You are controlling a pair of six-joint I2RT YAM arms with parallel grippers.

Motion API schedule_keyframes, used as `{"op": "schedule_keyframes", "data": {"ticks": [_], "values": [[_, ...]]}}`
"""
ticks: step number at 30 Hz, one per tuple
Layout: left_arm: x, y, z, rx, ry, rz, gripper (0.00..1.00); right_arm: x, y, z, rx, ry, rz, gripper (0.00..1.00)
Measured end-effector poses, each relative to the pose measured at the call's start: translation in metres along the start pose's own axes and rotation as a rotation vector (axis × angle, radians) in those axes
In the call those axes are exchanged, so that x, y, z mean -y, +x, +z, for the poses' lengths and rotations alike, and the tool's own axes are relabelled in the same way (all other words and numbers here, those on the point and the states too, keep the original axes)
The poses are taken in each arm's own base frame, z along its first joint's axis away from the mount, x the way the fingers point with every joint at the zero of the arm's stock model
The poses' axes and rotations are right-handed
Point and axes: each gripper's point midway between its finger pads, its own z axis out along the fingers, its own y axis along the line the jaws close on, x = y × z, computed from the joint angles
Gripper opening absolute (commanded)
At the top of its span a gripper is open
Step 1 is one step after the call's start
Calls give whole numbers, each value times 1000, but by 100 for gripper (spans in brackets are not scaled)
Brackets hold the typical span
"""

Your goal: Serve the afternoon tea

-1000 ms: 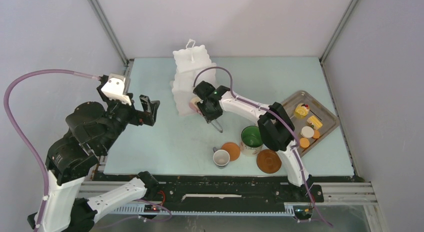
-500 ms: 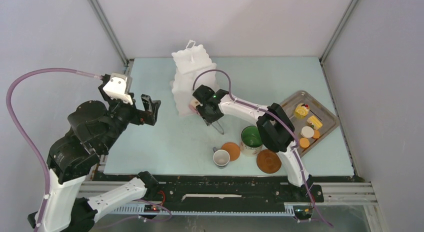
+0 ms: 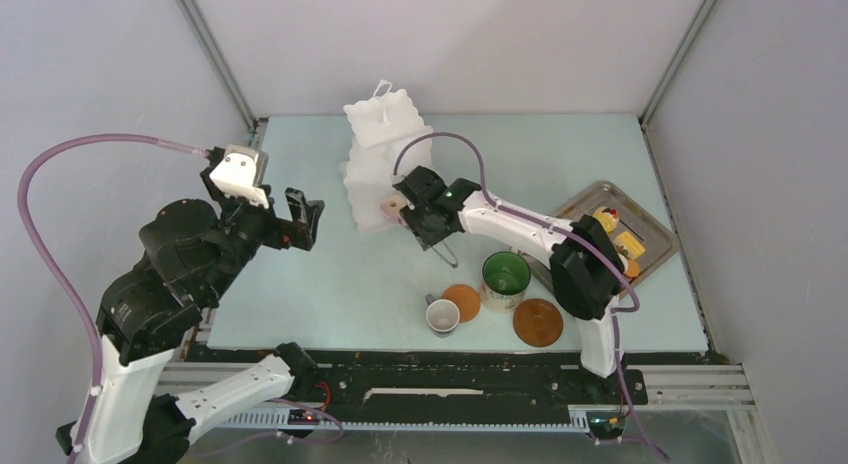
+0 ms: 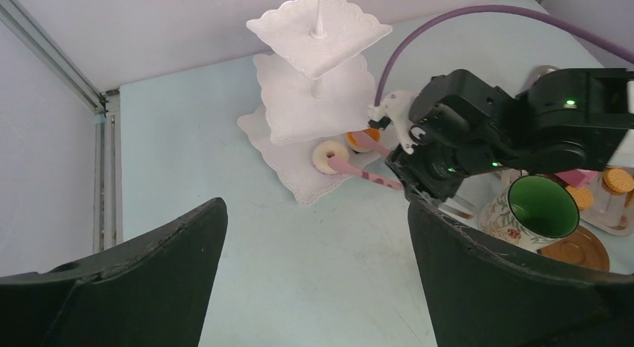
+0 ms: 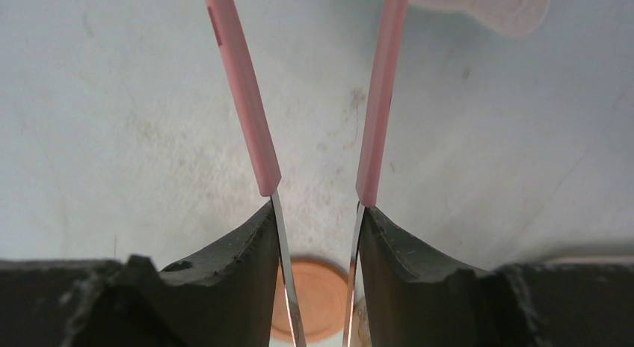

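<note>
While your right gripper (image 5: 317, 226) stands half closed, its fingers pinch the metal shanks of the pink tongs (image 5: 243, 100), whose arms are spread apart. The tong tips reach the bottom tier of the white three-tier stand (image 4: 295, 181). One tip is against the white doughnut (image 4: 327, 156) lying there; an orange round (image 4: 364, 135) sits just beside it. Your left gripper (image 3: 303, 222) hovers well left, jaws wide, holding nothing. The green-lined mug (image 3: 504, 274), white cup (image 3: 442, 316) and brown saucer (image 3: 538, 322) sit near the front edge.
</note>
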Motion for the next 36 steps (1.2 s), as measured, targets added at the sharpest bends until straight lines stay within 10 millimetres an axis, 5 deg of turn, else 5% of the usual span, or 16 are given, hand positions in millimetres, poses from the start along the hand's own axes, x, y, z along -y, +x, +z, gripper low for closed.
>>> {"op": "schedule_keyframes", "data": {"ticks": [9, 17, 20, 24, 29, 36], "values": [[5, 7, 7, -18, 15, 13, 98, -5, 51, -51, -20, -124, -100, 38], [10, 10, 15, -37, 24, 23, 98, 1, 30, -126, 159, -183, -135, 36], [11, 11, 18, -44, 26, 26, 98, 27, 21, -160, 237, -151, -63, 35], [15, 12, 20, -47, 37, 28, 98, 87, 25, -198, 326, -52, 135, 36], [18, 19, 28, -69, 42, 47, 98, 162, 84, -217, 294, 82, 478, 39], [22, 33, 39, -103, 47, 74, 98, 206, 160, -221, 180, 121, 928, 37]]}}
